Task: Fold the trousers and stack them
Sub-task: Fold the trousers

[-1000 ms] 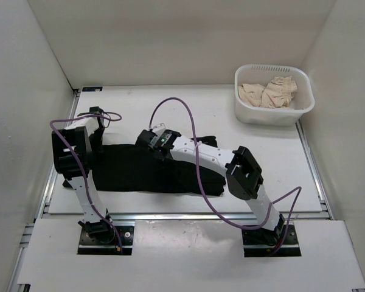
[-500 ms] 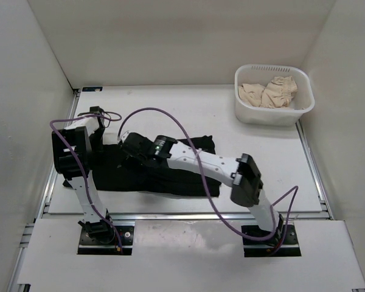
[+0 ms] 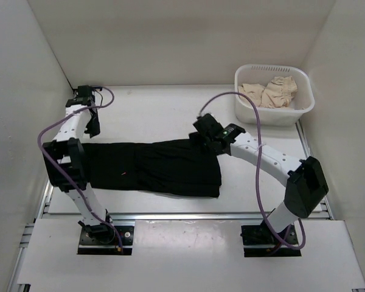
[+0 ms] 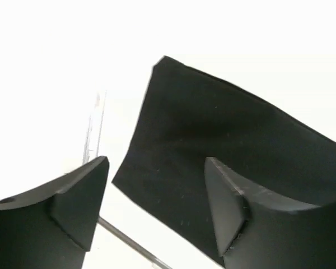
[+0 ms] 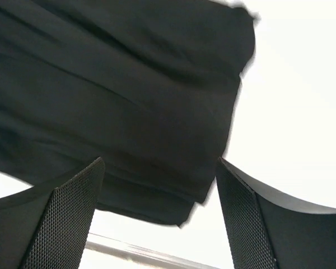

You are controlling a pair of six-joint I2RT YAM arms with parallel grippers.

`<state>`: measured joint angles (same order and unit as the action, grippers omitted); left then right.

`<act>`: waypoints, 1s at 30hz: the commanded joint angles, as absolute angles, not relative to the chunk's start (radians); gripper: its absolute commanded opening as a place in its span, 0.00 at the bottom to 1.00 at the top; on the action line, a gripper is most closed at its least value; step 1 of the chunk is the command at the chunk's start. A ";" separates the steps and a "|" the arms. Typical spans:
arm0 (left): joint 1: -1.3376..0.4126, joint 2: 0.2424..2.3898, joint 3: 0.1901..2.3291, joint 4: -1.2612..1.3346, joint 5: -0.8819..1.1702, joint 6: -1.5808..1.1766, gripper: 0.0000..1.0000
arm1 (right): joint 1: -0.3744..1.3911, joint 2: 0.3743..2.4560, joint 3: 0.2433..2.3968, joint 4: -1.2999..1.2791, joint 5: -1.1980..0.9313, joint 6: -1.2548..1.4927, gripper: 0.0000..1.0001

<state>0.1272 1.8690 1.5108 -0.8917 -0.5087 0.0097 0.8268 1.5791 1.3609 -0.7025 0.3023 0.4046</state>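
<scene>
Currently the trousers lie flat along the worktop's near edge, reaching from its left edge to the middle. The left gripper hangs open and empty by their left end, the right gripper likewise by their right end.

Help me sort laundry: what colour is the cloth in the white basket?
Beige cloth; top external view.

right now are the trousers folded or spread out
Folded, lying flat: the trousers form one black band, layered edges showing at its right end.
</scene>
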 commanded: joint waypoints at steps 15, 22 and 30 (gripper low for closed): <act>-0.169 1.747 1.411 -1.128 0.032 0.000 0.81 | 0.479 1.676 0.939 -0.299 -0.256 0.561 0.94; -0.034 1.723 1.385 -1.104 -0.023 0.000 0.82 | 0.428 1.688 0.907 -0.282 -0.302 0.609 0.15; 0.042 1.765 1.266 -1.019 -0.198 0.000 0.82 | 0.184 1.457 1.070 -0.665 -0.197 0.499 0.00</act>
